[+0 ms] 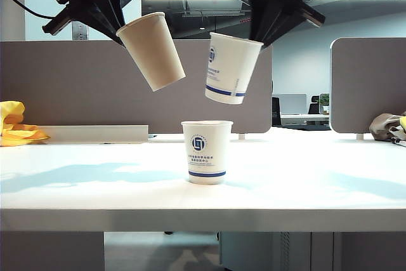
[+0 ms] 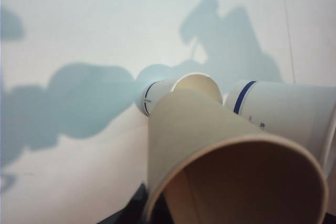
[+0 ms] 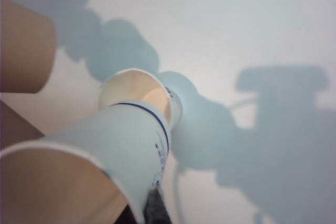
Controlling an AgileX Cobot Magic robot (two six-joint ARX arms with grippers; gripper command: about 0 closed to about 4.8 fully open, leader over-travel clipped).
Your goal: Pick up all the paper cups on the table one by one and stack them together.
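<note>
Now my left pincer (image 1: 120,33) pinches the brown cup (image 1: 151,50), my right pincer (image 1: 254,37) pinches a white cup (image 1: 231,68), both above the counter (image 1: 95,182).

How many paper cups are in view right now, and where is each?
3. The brown cup hangs tilted in the left gripper, the white cup in the right gripper, and another white cup stands upright on the table. None looks hidden.
</note>
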